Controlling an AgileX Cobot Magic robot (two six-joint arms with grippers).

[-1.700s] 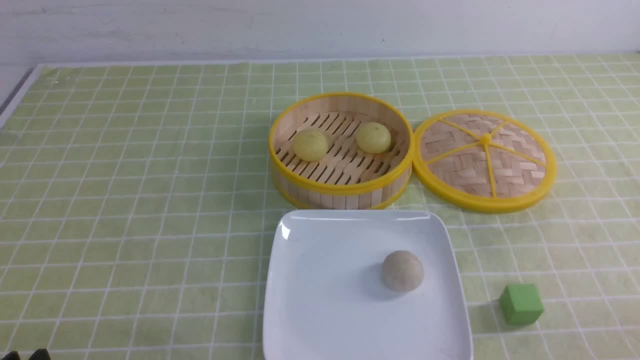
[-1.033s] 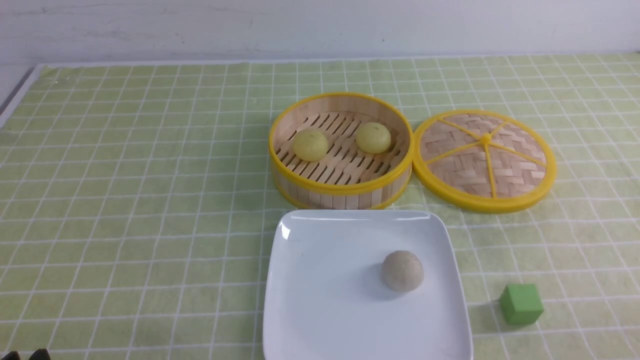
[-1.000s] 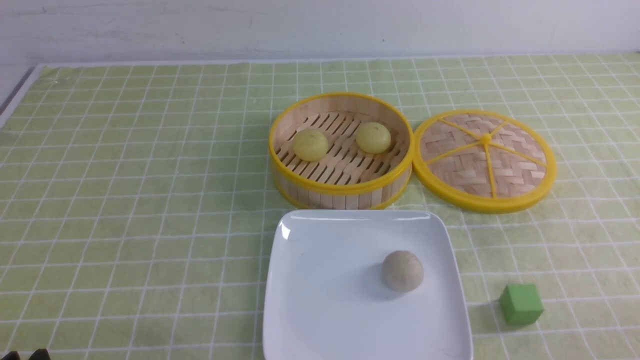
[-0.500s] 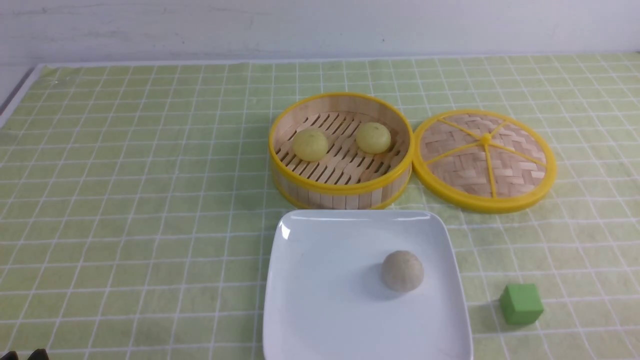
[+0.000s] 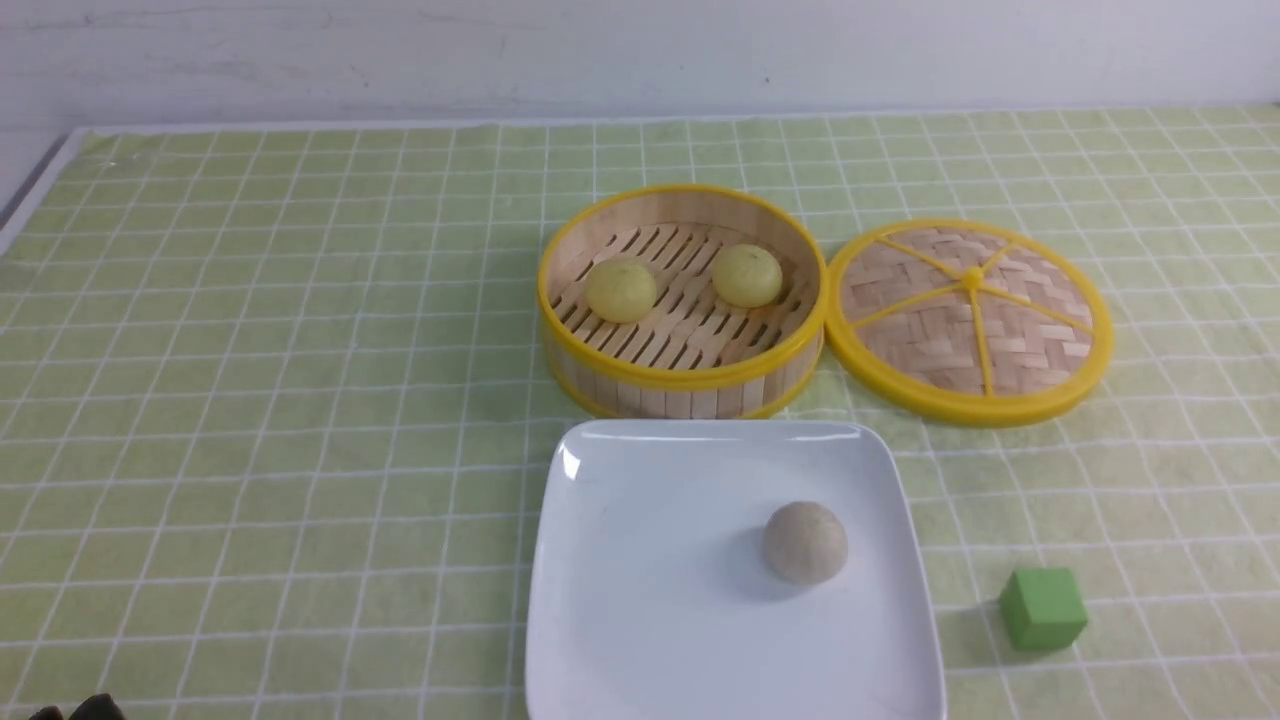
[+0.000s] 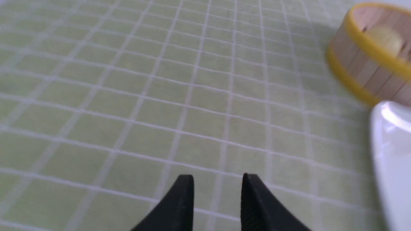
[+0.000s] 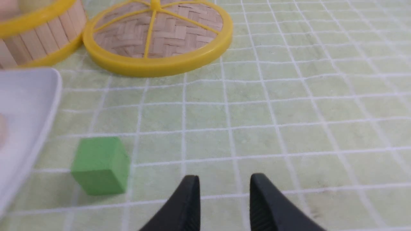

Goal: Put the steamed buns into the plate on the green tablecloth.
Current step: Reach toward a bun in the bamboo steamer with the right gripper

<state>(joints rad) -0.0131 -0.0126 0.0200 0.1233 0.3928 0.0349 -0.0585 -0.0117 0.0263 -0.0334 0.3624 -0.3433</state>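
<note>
Buns (image 5: 620, 290) in open steamer (image 5: 680, 378), lid (image 5: 968, 320) aside: free access. Left tool (image 6: 217, 176), right tool (image 7: 224, 175) parted, empty, low over cloth (image 5: 250, 400). Plate (image 5: 650, 560) between tools, steamer beyond it.

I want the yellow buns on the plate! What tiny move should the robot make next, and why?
Probably the left gripper should reach forward toward the left bun in the steamer. That bun and the right bun sit in there uncovered, the lid lies beside it, and the gripper is open and empty over the cloth.
</note>
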